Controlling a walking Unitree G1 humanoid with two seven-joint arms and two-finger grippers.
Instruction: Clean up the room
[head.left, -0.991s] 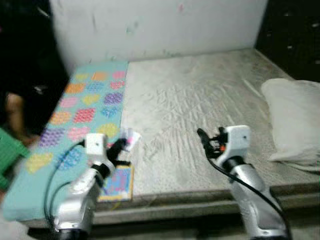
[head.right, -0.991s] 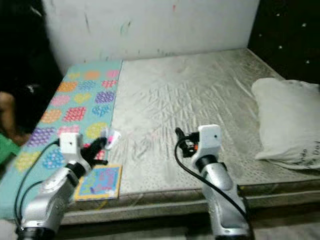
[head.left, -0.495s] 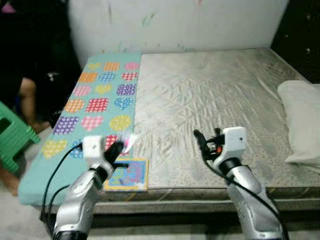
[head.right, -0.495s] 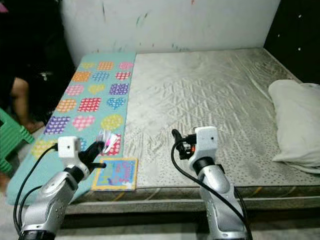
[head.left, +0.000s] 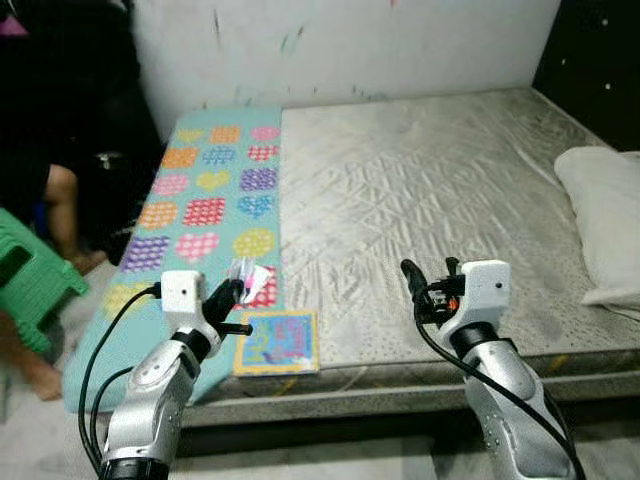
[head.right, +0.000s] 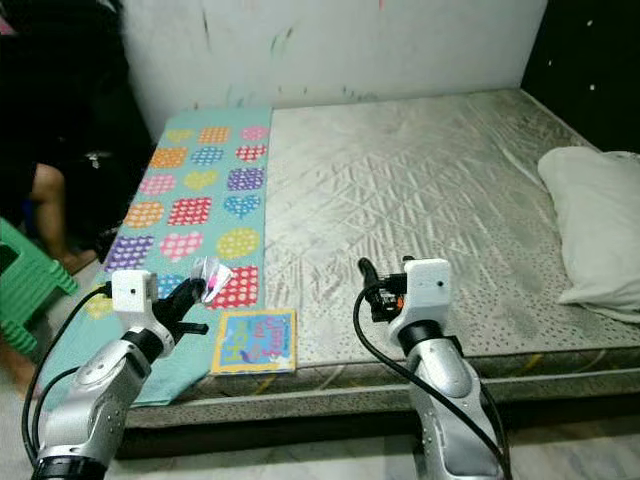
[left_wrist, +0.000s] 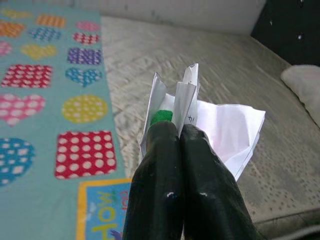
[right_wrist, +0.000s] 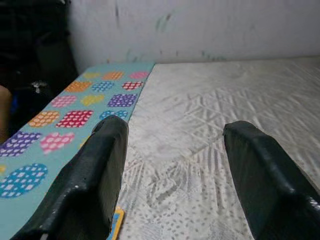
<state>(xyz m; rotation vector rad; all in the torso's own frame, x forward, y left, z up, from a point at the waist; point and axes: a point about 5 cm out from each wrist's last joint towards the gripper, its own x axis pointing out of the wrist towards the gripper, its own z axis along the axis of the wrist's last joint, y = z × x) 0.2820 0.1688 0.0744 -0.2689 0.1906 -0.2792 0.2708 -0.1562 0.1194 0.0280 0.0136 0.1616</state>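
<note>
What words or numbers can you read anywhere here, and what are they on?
"HO": yellow letters on the book, cut off by the picture's edge, in the left wrist view.
Book cover from the head views: too blurred to read.
Paper in the left gripper: a dark mark, too small to read.

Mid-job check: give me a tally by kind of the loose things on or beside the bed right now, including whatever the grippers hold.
Crumpled white paper scrap, pinched in the left gripper: 1
Colourful square picture book at the mattress edge: 1
Teal mat with dotted hearts: 1
White pillow: 1
Green plastic stool beside the bed: 1
Right gripper: open, holding 0
Total: 5
</note>
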